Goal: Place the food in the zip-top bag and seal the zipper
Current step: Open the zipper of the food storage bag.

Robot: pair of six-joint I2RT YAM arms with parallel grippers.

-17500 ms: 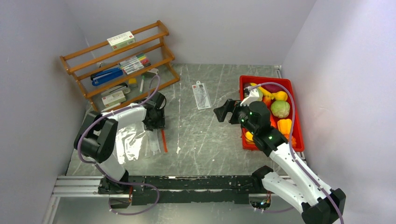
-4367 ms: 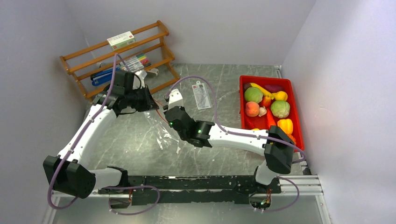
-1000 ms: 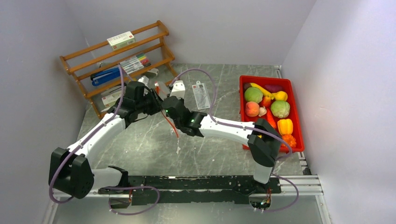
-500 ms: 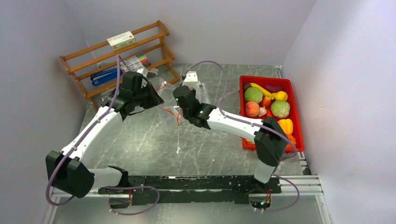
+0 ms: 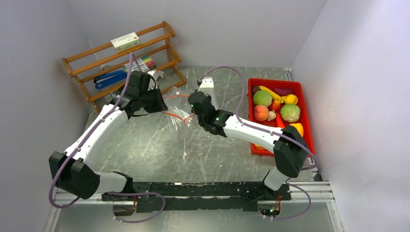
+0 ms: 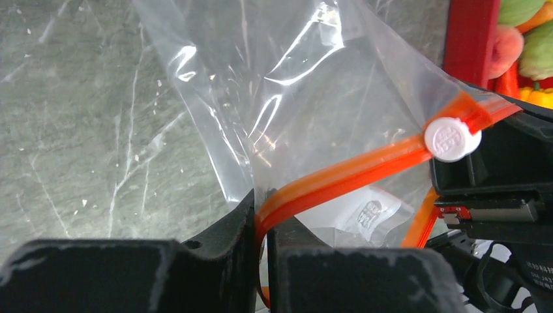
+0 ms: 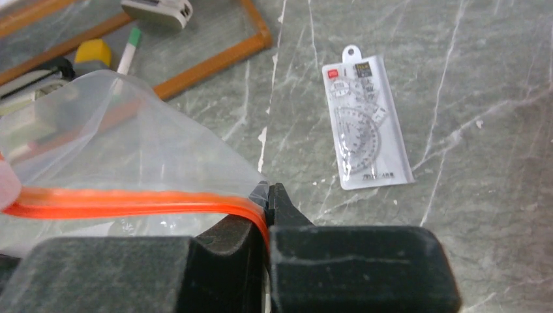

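All visible food [image 5: 262, 98] is lying in the red bin [image 5: 274, 81] along the tabletop's right edge. Toward the far edge, I am holding the zip-top bag [image 6: 293, 85] between my arms, left gripper [image 6: 261, 218] and right gripper [image 7: 267, 199] each pinching the zipper [image 6: 345, 173], with the white slider [image 6: 452, 139] sitting between them.

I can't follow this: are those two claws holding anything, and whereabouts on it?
Yes. The left gripper and the right gripper each pinch the clear bag by its orange zipper strip, at separate spots along it.
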